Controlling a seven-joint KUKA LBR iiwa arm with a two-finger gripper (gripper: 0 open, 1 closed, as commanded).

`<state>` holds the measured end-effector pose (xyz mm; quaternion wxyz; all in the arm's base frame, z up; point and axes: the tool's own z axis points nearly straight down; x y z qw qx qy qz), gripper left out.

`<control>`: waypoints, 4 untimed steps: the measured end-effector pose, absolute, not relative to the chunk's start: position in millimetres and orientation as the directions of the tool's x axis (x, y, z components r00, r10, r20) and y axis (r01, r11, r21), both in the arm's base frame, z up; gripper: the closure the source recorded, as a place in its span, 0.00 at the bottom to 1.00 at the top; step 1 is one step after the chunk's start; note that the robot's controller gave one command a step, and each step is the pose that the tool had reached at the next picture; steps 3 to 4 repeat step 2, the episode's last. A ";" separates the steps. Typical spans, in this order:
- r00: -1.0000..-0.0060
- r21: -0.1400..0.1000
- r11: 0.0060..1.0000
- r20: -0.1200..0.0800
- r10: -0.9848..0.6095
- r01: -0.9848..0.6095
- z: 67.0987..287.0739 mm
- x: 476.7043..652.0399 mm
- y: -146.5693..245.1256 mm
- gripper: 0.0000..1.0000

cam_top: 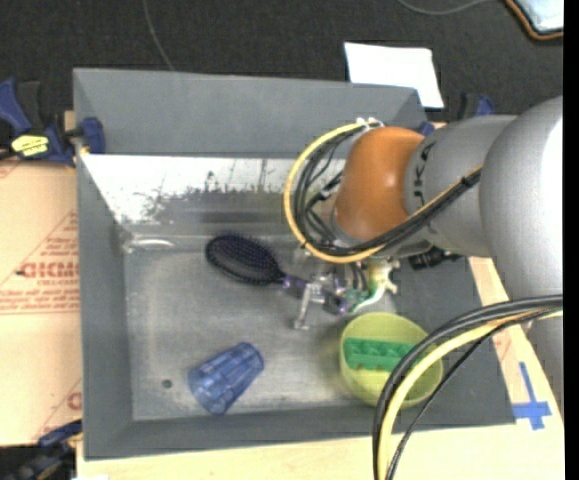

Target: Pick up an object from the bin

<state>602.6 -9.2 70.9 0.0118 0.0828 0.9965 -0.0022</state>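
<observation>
Hairbrush (242, 259): the end of its purple handle runs under the hand (309, 306) and is hidden there.

Hand: mostly covered from above by the orange wrist cover (374, 183) and the cable loops (304, 183). Its outline cannot be made out.

Yellow-green bowl (355, 376): a cable (401, 388) crosses its right rim and covers it, then leaves the bottom edge.

Green toothed block (374, 352) in the bowl: its kind cannot be determined.

Bin (99, 268): the upper part of the right wall is hidden behind the arm (499, 188).

Dark speck (166, 384) on the bin floor: too small to identify.

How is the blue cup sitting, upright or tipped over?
Tipped over: the blue cup lies on its side, ribbed wall showing.
</observation>
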 end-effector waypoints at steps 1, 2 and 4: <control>-0.951 0.004 0.951 -0.025 0.309 0.309 71.1 594.4 1.0 1.00; -0.951 0.004 0.951 -0.025 0.308 0.308 71.3 594.4 1.0 1.00; -0.951 0.004 0.951 -0.025 0.308 0.308 71.3 594.4 1.0 1.00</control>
